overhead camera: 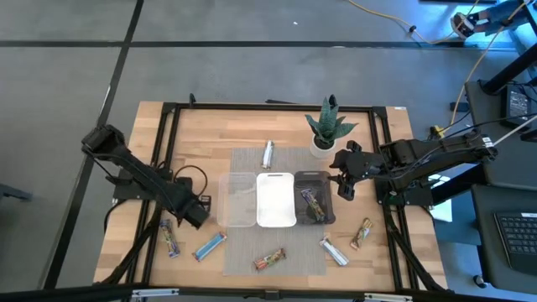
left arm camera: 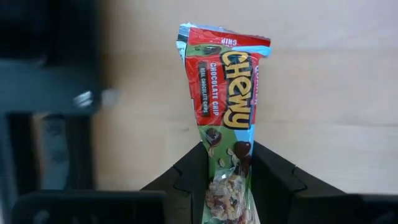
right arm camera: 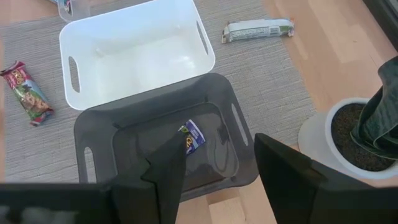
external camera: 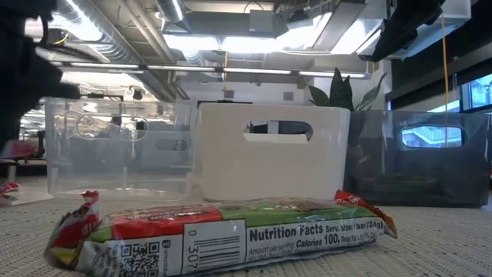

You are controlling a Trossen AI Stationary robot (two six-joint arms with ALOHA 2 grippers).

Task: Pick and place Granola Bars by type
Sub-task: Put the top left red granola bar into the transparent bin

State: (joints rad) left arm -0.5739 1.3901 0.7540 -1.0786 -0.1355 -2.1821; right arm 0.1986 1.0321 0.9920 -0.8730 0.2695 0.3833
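My left gripper is shut on a red Chewy granola bar. It hovers left of the clear bin in the high view. My right gripper is open above the dark grey bin, where a purple-blue bar lies on the floor. On the grey mat and wood lie a silver bar, a blue bar, a red-green bar, a silver bar, an orange bar and one more bar. My left gripper pinches the Chewy bar between its two fingers around the middle of the wrapper. The bar lies along the fingers and sticks out past their tips, its crimped free end farthest away. It appears lifted off the wooden table top behind it.
Three bins stand side by side mid-table: clear, white and dark grey. A potted green plant stands just beyond the dark bin, close to my right arm. A black frame rail runs along the table's left side.
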